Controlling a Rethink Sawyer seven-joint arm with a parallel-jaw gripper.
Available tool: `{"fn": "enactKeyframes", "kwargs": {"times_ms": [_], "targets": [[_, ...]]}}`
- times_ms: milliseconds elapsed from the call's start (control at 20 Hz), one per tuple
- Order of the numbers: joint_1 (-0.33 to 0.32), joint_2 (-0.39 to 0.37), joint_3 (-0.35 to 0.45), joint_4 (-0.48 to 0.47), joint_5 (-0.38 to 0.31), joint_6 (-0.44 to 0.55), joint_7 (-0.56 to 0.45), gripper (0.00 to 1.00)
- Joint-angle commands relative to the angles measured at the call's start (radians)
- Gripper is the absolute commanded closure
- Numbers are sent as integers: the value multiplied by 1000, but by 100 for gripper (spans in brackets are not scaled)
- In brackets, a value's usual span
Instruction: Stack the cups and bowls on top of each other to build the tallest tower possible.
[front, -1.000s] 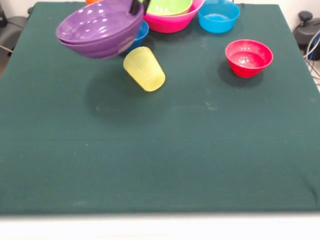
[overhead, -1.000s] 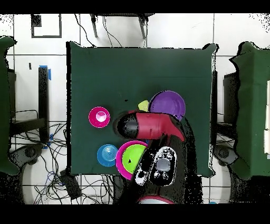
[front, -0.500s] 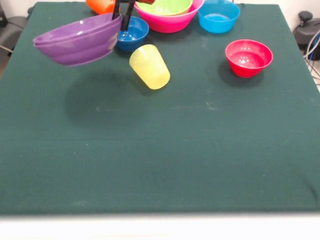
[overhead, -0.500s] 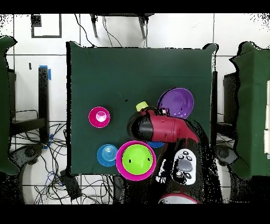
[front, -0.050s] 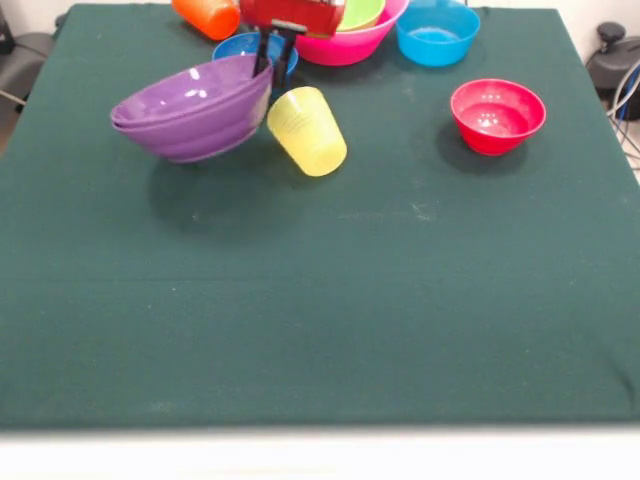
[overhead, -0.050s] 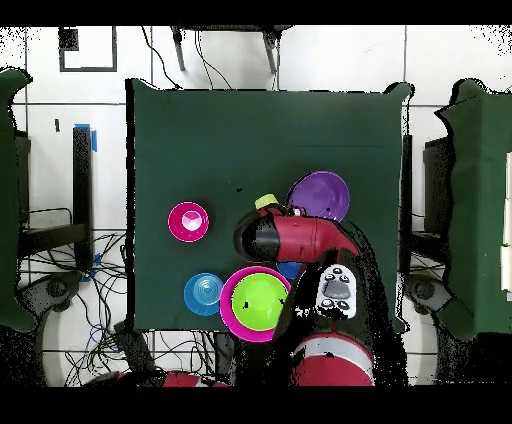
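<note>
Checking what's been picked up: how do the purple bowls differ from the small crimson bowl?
The glossy purple plastic bowls, nested, hang tilted off the table in the end effector; the small crimson plastic bowl sits upright, untouched. Purple is wider and shallower. Both are round and open upward.

My bench (overhead, -0.050s: 200, 150) wears dark green cloth. I see white tiled floor (overhead, -0.050s: 260, 60) around it, with loose black cables (overhead, -0.050s: 100, 320) trailing off one corner.

Gripper (front, -0.050s: 272, 58) pointing down, fingers clamped on bowl rim
</note>
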Motion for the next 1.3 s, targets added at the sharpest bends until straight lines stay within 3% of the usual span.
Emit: {"fn": "enactKeyframes", "kwargs": {"times_ms": [50, 500, 750, 1000, 1050, 1300], "targets": [[71, 89, 72, -186, 32, 100, 108, 100], [116, 138, 36, -317, 31, 146, 108, 100], [121, 150, 36, -380, 50, 240, 97, 100], [119, 162, 42, -411, 48, 274, 77, 100], [115, 156, 46, -401, 40, 270, 72, 0], [111, 154, 51, -406, 39, 277, 74, 0]]}}
